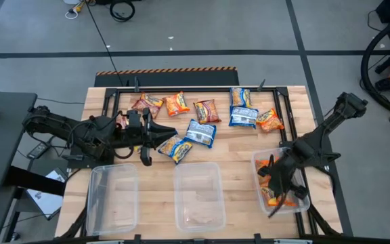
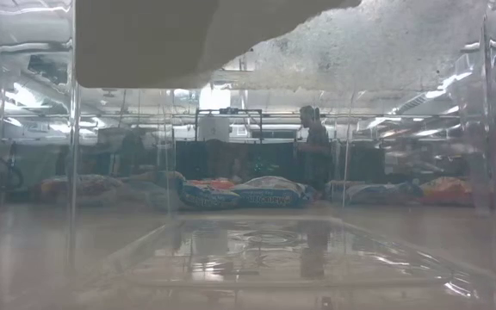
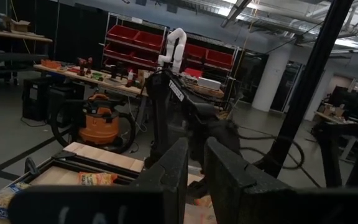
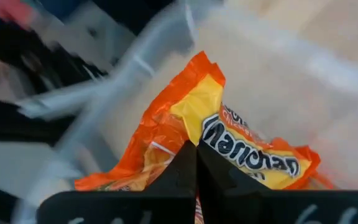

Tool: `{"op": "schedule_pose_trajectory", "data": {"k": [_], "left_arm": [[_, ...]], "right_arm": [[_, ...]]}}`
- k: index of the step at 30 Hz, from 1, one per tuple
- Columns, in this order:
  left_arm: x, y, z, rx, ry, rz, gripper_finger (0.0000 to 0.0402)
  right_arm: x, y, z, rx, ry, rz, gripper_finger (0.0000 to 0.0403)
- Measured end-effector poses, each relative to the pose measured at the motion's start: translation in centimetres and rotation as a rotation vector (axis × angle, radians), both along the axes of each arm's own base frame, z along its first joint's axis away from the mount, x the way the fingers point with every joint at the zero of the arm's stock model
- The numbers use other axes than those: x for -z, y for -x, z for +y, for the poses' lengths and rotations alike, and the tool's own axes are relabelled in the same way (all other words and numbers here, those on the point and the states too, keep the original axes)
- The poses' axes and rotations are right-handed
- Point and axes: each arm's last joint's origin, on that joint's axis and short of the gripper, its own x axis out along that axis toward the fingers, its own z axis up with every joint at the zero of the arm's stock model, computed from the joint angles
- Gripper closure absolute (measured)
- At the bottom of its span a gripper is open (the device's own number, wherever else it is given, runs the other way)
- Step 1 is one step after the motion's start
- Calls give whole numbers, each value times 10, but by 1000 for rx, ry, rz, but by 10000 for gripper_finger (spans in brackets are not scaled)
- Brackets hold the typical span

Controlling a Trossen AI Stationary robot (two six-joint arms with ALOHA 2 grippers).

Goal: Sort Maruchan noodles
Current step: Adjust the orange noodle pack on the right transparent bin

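Your orange packet [image 4: 229, 146] hangs over the right bin [image 1: 257, 163], from the right gripper [image 1: 278, 192], whose jaws are shut on the thin wrapper, so judge it gripped, not dropped. The other packets [image 1: 202, 133], orange, blue-and-white and dark red, lie scattered across the far half of the table [image 1: 232, 152], while the middle bin [image 1: 198, 195] and left bin [image 1: 112, 198] stand along the near edge, presumably one per colour. Your left gripper [image 1: 171, 132] hovers beside the blue-and-white packets, jaws nearly together and holding nothing, probably placed for the next pick.
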Motion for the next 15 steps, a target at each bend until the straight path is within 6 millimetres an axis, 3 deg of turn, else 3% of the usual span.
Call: {"op": "schedule_pose_trajectory", "data": {"k": [7,15], "left_arm": [[0,0,0,2,20,-3,345],[0,0,0,5,28,-4,345]], "right_arm": [[29,-11,-13,18,-277,0,400],[55,-11,-13,62,-212,-80,395]]}}
